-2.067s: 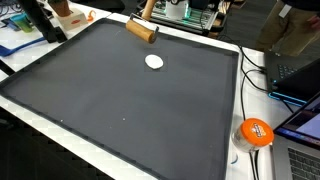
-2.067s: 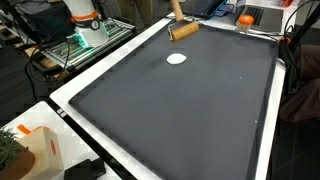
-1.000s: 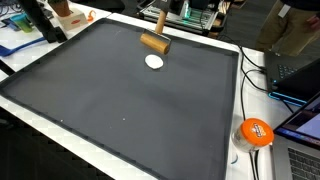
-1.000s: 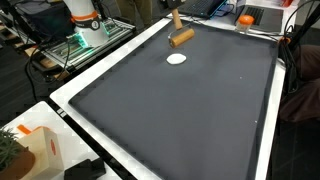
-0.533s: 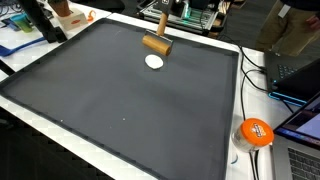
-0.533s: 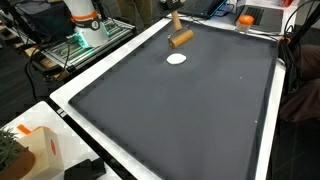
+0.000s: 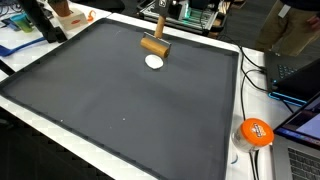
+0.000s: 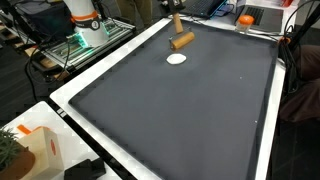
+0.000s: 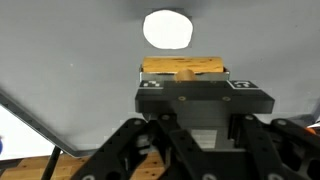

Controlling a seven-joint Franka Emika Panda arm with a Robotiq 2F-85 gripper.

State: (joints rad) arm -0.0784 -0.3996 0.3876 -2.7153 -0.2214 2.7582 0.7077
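A wooden mallet point(image 7: 155, 46) hangs head-down over the far part of a dark mat point(image 7: 120, 110), its handle pointing up. It also shows in the other exterior view point(image 8: 182, 41). A small white disc point(image 7: 154, 62) lies flat on the mat just in front of the mallet head, seen also from the other side point(image 8: 176, 59). In the wrist view my gripper point(image 9: 186, 90) is shut on the mallet's handle; the mallet head point(image 9: 185, 68) lies crosswise beyond it and the white disc point(image 9: 167, 29) sits further out. My fingertips are hidden.
The mat point(image 8: 190, 120) has a white border. An orange round object point(image 7: 256, 132) and laptops point(image 7: 300, 75) with cables sit along one side. A white and orange box point(image 8: 30, 145) stands at a near corner. The robot base point(image 8: 82, 18) is beyond the far edge.
The mallet has moved from the far edge of the mat towards the white disc, and its head now hangs close behind the disc. The disc has not moved.
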